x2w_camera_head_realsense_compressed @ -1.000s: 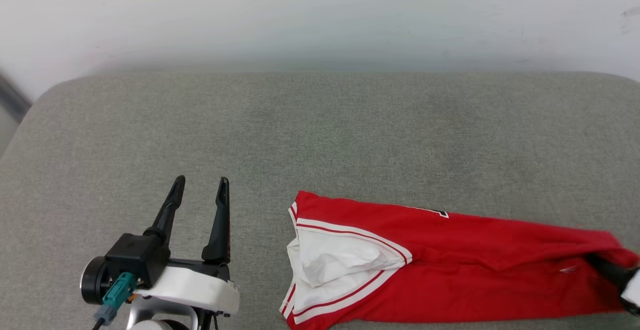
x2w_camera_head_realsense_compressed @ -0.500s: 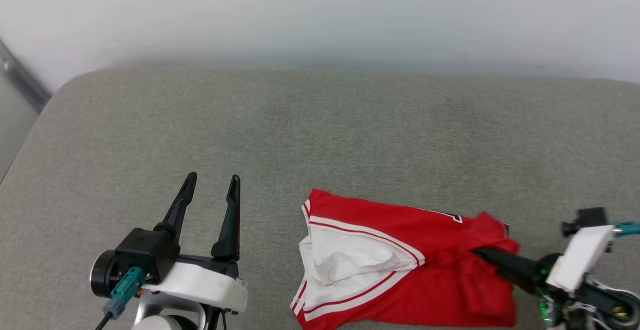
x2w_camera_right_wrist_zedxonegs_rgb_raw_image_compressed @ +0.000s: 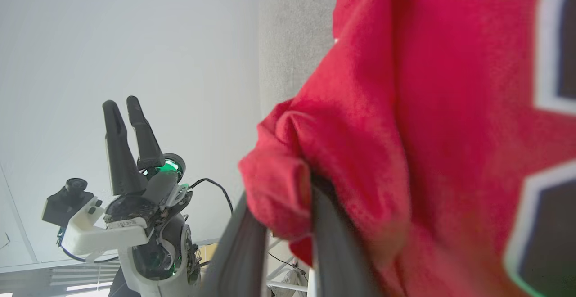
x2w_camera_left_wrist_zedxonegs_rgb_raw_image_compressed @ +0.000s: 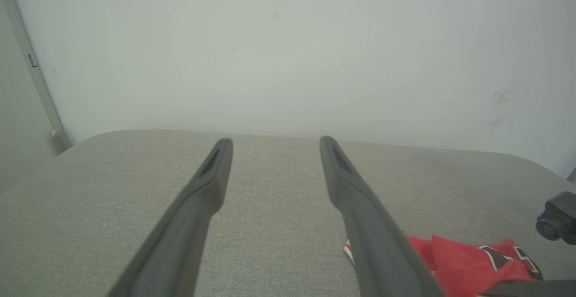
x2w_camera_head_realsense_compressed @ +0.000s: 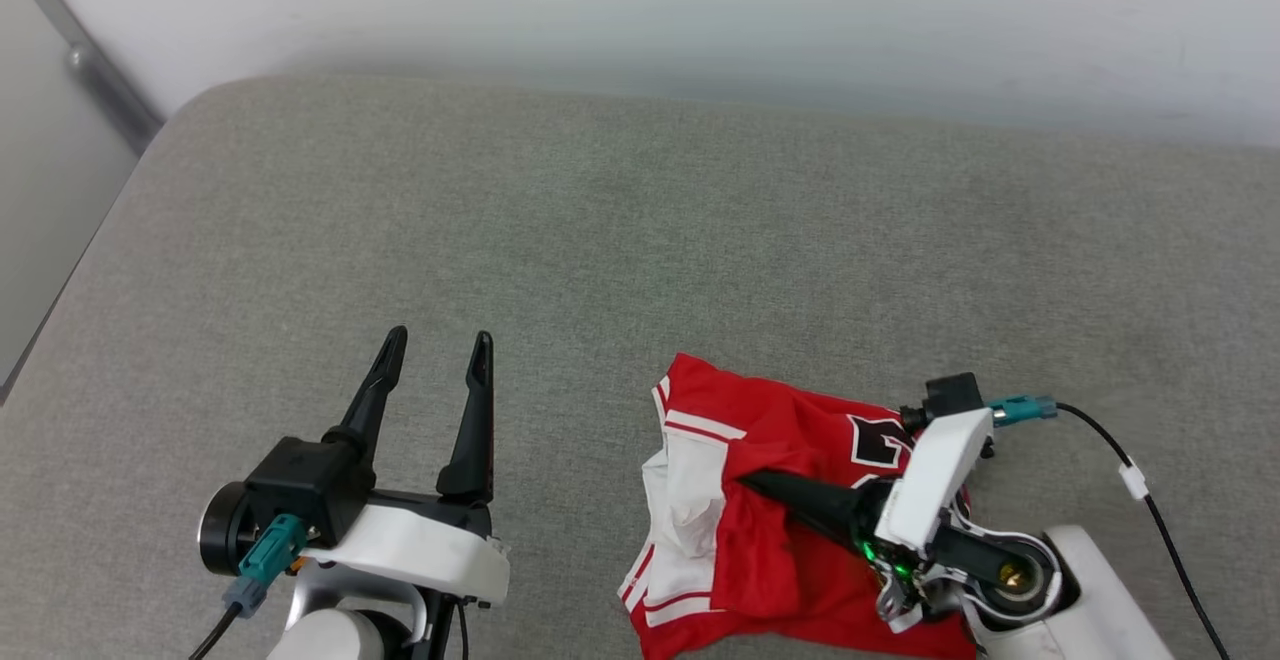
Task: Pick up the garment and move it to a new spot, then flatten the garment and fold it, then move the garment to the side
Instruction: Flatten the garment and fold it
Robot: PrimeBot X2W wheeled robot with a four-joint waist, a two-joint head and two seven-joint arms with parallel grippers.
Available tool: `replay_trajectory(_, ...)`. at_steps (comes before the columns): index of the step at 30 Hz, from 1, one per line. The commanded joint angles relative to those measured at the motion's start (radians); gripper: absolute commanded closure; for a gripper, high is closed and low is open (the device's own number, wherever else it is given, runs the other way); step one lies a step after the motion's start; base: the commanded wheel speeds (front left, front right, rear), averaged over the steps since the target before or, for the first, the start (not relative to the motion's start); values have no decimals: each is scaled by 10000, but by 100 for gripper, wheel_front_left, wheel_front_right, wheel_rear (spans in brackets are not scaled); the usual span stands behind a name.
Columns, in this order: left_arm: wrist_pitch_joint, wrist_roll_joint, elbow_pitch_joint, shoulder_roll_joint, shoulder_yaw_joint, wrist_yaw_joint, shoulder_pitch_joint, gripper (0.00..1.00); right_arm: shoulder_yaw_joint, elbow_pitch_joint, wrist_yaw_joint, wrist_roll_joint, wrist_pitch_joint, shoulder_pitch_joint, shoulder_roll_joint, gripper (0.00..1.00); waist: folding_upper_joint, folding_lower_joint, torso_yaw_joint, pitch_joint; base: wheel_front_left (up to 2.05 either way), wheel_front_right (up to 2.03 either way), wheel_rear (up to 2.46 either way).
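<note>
Garment [x2w_camera_head_realsense_compressed: 800,430] folded leftward, bunched, black numbers showing

Long black tapered fingers [x2w_camera_head_realsense_compressed: 470,425] extend from each white plastic wrist shell [x2w_camera_head_realsense_compressed: 400,555]; a teal plug connector [x2w_camera_head_realsense_compressed: 270,545] and a black boxy camera housing [x2w_camera_head_realsense_compressed: 300,485] sit beside it.

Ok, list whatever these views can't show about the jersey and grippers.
- Right gripper fingertips: head and right wrist views, buried in garment fold; grip unclear.
- Numbers: head view, partly covered by wrist camera mount; right wrist view, cut off, blurred.
- Ends of garment's near edge: head view, past bottom edge.
</note>
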Motion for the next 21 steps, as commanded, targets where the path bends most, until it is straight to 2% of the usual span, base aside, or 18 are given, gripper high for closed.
replay_trajectory(1,-55,-39,28,-21,-28,-32,-184,0,135,41,-4,-13,-152,-183,12,0,0,0,49,56,0,0,0)
replay_trajectory(5,-117,-55,163,-56,-34,-42,-191,0,933,112,-4,-232,-619,-475,10,0,0,0,71,134,0,0,0)
replay_trajectory(9,-174,-107,247,-67,-8,-35,-188,0,1688,-283,-4,-1056,-891,-720,-148,0,0,0,7,108,0,0,0)
replay_trajectory(13,-164,-141,257,-63,-14,3,-111,0,2619,-986,-4,-2319,-1400,-880,-650,0,0,0,-137,0,0,0,0)
replay_trajectory(17,-182,-181,309,-81,-34,7,-61,0,3535,-1570,-4,-4102,-2068,-1104,-1507,0,0,0,-305,-92,0,0,0)
replay_trajectory(21,-181,-180,337,-29,7,97,6,0,3619,-1864,-4,-5588,-2845,-1006,-2216,0,0,0,-511,-175,0,0,0)
